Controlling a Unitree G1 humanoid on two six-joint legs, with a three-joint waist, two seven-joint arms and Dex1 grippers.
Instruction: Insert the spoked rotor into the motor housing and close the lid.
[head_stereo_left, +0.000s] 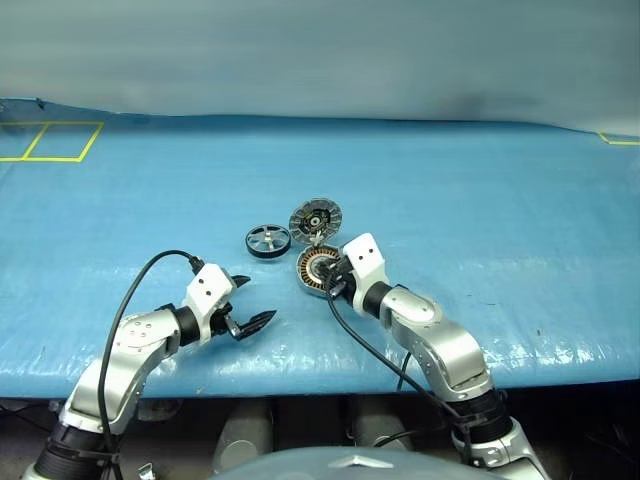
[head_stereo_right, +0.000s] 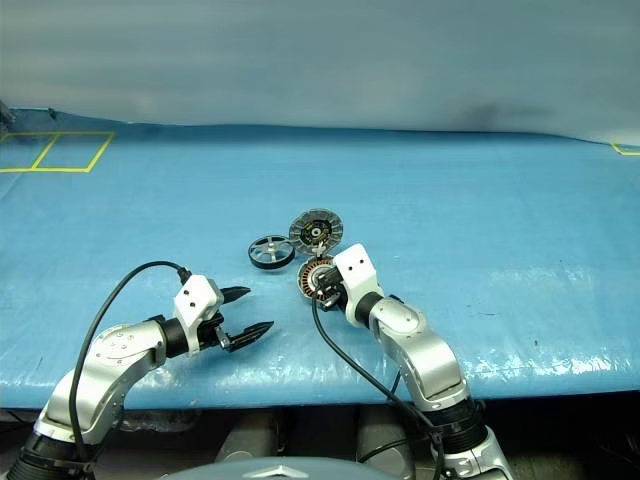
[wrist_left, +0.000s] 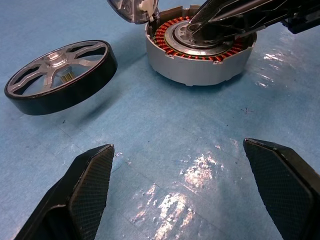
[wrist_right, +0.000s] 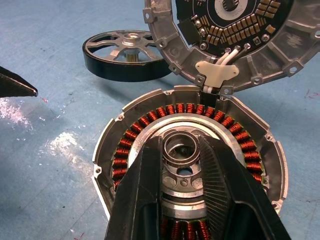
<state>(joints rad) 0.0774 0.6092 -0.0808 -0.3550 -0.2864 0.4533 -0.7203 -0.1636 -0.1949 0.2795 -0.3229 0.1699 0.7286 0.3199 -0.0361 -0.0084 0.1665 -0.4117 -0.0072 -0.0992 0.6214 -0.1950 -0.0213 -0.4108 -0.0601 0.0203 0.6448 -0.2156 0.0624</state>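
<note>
Black fingertips on the left gripper (head_stereo_left: 244, 303) sat spread wide with nothing between them, hovering low over the blue tarp (head_stereo_left: 480, 200) at the near edge. A bit further in, the right gripper (wrist_right: 182, 165) was poked down into the motor housing (head_stereo_left: 316, 268), its two fingers close together around the silver centre hub, so it looked like it was steadying the cup rather than carrying anything. Copper windings were all exposed, so nothing had gone in yet. The spoked rotor (head_stereo_left: 268, 240) lay flat on the tarp just beyond and to the left of the housing, near it but not touching, and clearly ahead of the open left gripper. Furthest back, the lid (head_stereo_left: 316, 216) stood swung open on its hinge, ribbed face showing. So basically the whole job was still to do: grab rotor, drop it in, flip lid shut.
</note>
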